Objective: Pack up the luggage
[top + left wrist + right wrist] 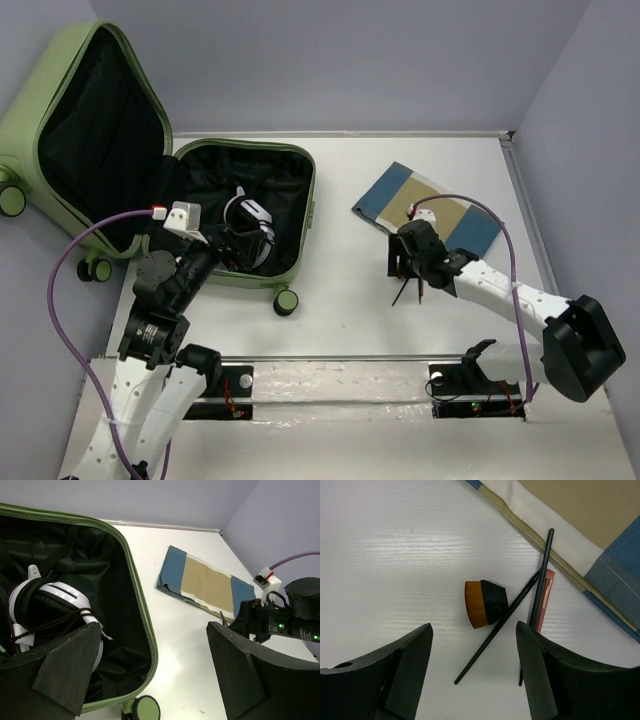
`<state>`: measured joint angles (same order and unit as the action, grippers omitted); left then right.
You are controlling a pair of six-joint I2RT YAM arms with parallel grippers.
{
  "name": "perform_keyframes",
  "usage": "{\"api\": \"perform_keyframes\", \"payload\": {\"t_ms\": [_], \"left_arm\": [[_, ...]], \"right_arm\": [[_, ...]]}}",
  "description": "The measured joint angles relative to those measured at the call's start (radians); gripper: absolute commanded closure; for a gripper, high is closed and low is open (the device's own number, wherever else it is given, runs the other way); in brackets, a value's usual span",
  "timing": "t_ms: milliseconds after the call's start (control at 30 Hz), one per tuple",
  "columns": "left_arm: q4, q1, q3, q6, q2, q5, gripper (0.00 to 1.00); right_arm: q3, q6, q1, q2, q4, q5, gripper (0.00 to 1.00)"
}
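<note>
Right gripper [473, 645] fills the bottom of its own wrist view. Its jaws stand apart with nothing between them. Beneath it on the white bench [395, 545] lie a short flat brush [485, 602] with orange-brown bristles, a thin black stick [495, 635] resting against that brush, and a pink-handled tool [546, 592]. All three sit just beside the edge of a blue-and-tan folded cloth [610, 555].

The luggage [310, 205] sits at the far left of the bench, in front of the left arm. Its base lies flat and open, and its lid [25, 125] is propped up toward the left wall. White-and-black headphones [250, 215] already rest on the black lining of the base. The left gripper [155, 665] hangs over the near part of the base, its jaws spread wide and empty. Whether a finger touches the headphones cannot be told.

Judging by its look, the luggage is a stiff, smooth hard shell. It is probably light for its bulk and slippery under hard pads. One wheel [285, 303] shows at the near corner, but a sideways push would likely slide the case rather than roll it. The lining is soft and will give under whatever is dropped in.

The thin green rim of the lid is the likeliest place to take hold when the time comes to close it. The rounded corners and broad faces offer nothing to pinch. The base may need steadying from the other side while the lid swings down.
</note>
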<state>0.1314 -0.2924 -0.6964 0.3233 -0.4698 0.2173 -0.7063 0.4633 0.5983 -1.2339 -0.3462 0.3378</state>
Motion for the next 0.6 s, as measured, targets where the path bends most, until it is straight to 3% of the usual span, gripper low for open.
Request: {"api": "perform_keyframes", "payload": {"t_ms": [300, 600], "left_arm": [[-0.006, 0.000, 0.000, 0.000, -0.001, 0.038, 0.01], [-0.055, 0.000, 0.005, 0.007, -0.048, 0.202, 0.01]], "right_arm": [[-0.057, -0.007, -0.044, -0.138, -0.002, -0.056, 0.34], [-0.106, -0.021, -0.065, -0.252, 0.006, -0.088, 0.41]]}}
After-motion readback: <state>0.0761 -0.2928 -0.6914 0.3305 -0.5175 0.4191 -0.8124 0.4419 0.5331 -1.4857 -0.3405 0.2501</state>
